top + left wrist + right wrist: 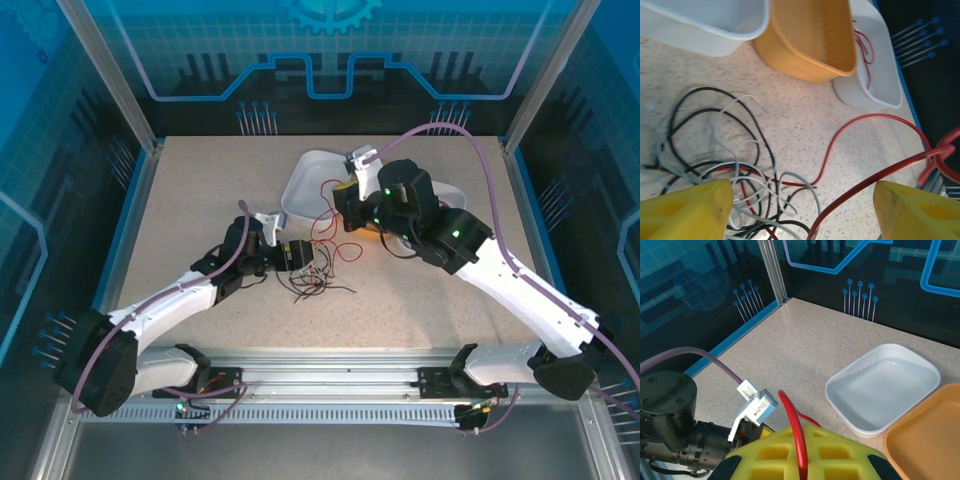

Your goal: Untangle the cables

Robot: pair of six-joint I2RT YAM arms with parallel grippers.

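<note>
You have bright, even light and faint shadows; left of the jaws the cables (pixel 747 175) blur slightly.

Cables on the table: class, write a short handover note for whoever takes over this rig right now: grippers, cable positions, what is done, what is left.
The left gripper is open, low over the table, gripping nothing.
The right gripper is shut on a red cable.
The black and white cables lie tangled on the table, red strands running through them.
Done: apparently one red strand lies in a white tray.
Left: free the held red cable, then separate black from white.
</note>
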